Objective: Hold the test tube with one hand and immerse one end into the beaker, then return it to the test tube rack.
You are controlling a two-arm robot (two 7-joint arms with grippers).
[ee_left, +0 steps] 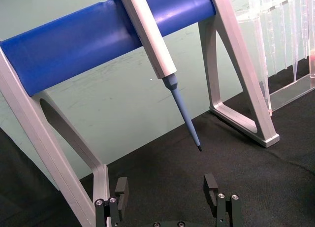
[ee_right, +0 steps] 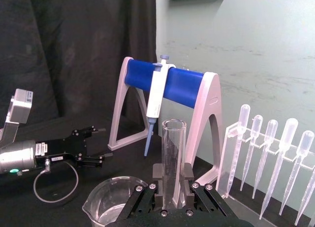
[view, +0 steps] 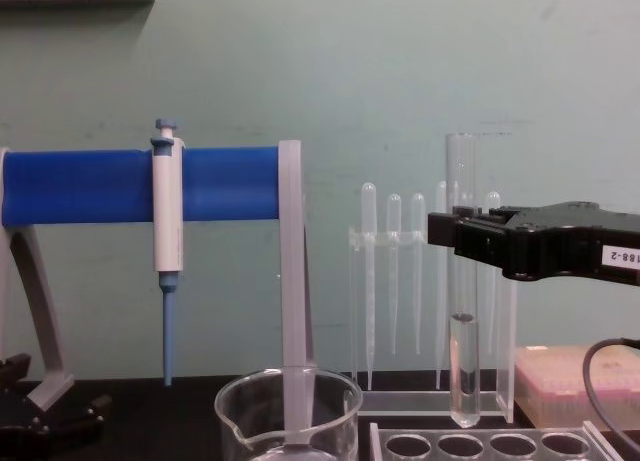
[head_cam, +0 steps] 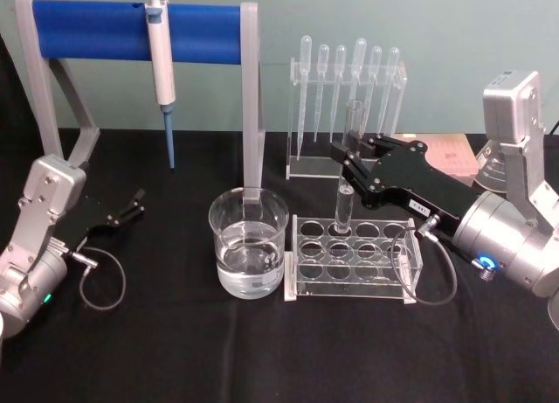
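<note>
In the head view the right gripper (head_cam: 351, 149) grips the test tube (head_cam: 347, 198) upright over the test tube rack (head_cam: 354, 256)'s eleven-o'clock hole, the beaker (head_cam: 249, 241) at the rack's nine o'clock, the left gripper (head_cam: 133, 204) parked beyond it. The left wrist view adds that those parked jaws stand open; the right wrist view, the tube's open rim above closed fingers (ee_right: 158, 178). The chest view reveals the rounded end just clear of the rack, seemingly holding liquid, but the grip is fresh, so I'd judge this the way out: carry it to the beaker.
</note>
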